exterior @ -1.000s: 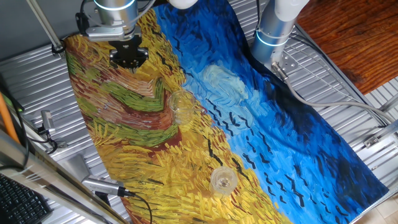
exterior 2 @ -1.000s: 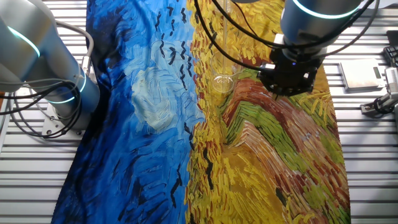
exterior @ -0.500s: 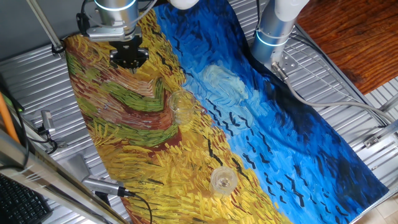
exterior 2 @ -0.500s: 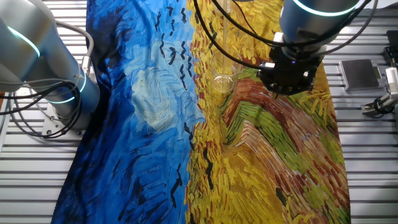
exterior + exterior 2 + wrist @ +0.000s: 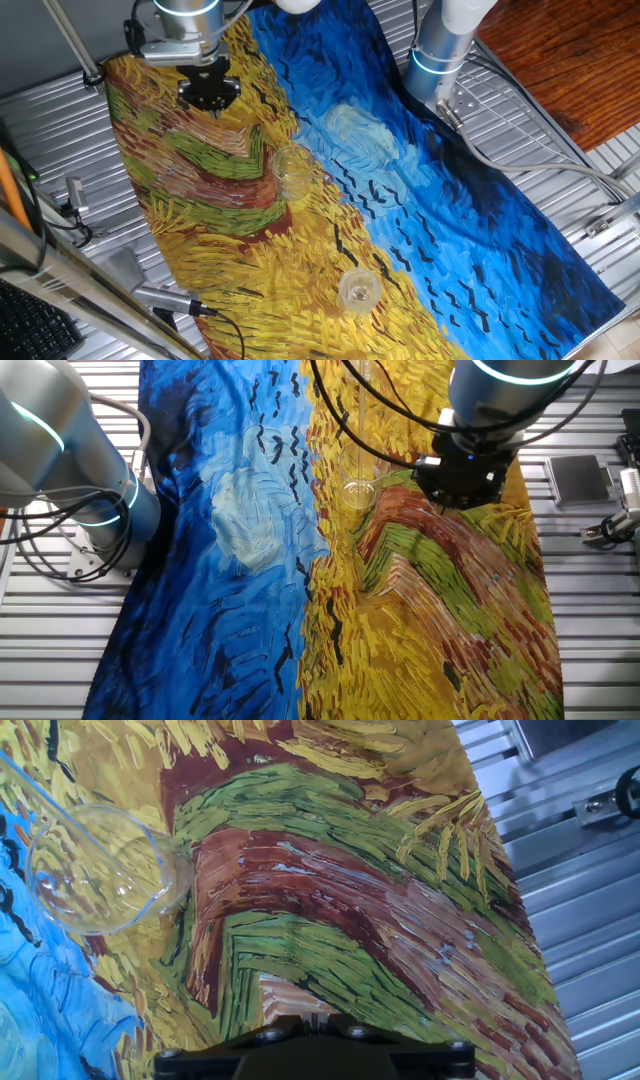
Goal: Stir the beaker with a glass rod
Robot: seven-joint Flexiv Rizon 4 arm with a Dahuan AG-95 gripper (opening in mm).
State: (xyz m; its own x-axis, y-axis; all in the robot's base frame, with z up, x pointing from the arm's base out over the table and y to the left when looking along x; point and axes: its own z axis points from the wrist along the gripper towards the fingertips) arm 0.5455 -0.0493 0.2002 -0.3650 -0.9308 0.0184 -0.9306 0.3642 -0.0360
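The beaker is a small clear glass standing on the yellow part of the painted cloth; it also shows in the other fixed view and at the left of the hand view. A faint thin line, the glass rod, runs from the beaker toward the upper left edge; I cannot tell whether it leans in the beaker or lies beside it. My gripper hangs over the brown and green strokes, well apart from the beaker. Its fingers are shut, with nothing visible between them.
A second glass vessel with a bright whitish rim stands near the cloth's front end. Another robot arm's base sits beside the blue side. Cables, a grey plate and slatted metal table surround the cloth.
My gripper has shifted very slightly toward the beaker. The beaker and the other vessel have not moved.
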